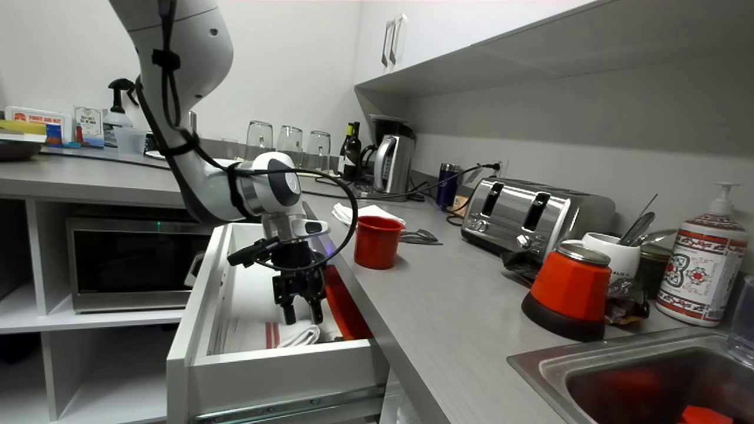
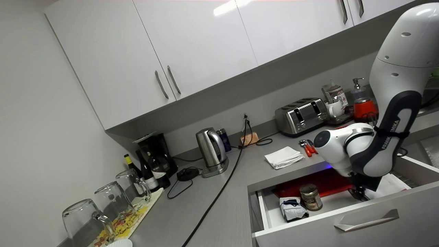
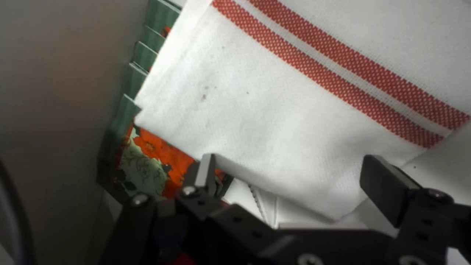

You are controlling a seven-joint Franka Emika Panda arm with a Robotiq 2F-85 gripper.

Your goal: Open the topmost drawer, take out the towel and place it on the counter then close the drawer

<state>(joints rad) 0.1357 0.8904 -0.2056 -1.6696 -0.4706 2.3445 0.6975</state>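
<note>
At twelve o'clock from the wide-spread claw (image 3: 290, 165) in the wrist view, the towel (image 3: 294, 103) lies ungripped inside the drawer (image 1: 283, 378), so opening looks done, while lifting it out, placing it on the counter (image 1: 424, 294) and closing seem left.

A blue tumbler (image 1: 450, 191) stands between a kettle (image 1: 402, 165) and a toaster (image 1: 539, 221).

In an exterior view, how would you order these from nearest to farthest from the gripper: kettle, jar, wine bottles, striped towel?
1. Striped towel: in the drawer, beside the gripper.
2. Jar: in the drawer, left of the gripper in this view.
3. Kettle: on the counter, farther left.
4. Wine bottles: on the counter, left of the kettle.
</note>
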